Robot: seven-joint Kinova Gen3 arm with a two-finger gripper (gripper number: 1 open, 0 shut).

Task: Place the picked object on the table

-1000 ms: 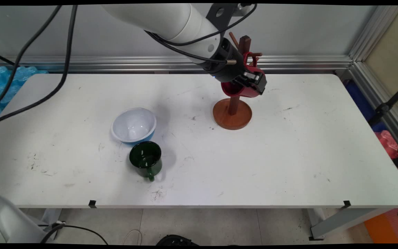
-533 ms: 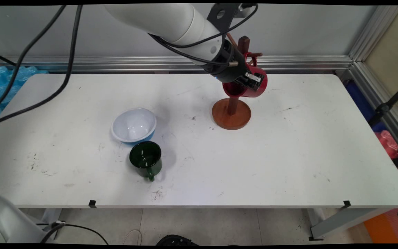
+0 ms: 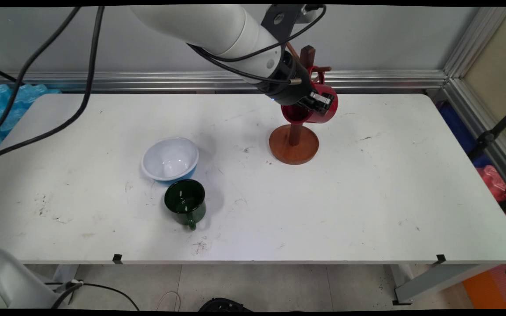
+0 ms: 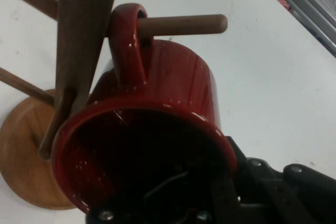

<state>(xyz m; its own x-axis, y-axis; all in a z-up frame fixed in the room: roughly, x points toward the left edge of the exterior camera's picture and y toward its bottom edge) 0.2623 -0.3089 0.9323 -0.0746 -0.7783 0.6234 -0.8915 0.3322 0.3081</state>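
Main view: I see the white arm (image 3: 218, 26) enter from 11 o'clock and slope down toward 4 o'clock, black cables draped across its last link. The black wrist section (image 3: 286, 81) tilts the same way, ending in the gripper (image 3: 319, 102) above the table's far half. Hand view: the gripper (image 4: 220, 179) rises from 6 o'clock, one finger inside and one outside the wall of the red mug (image 4: 173, 82), clamped on it.

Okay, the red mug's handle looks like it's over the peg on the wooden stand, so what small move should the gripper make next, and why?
Probably keep the gripper shut and slide the mug's handle off the peg. In the hand view the red mug already hangs by its handle on a peg of the mug stand, while the fingers grip its rim. The peg seems to carry it.
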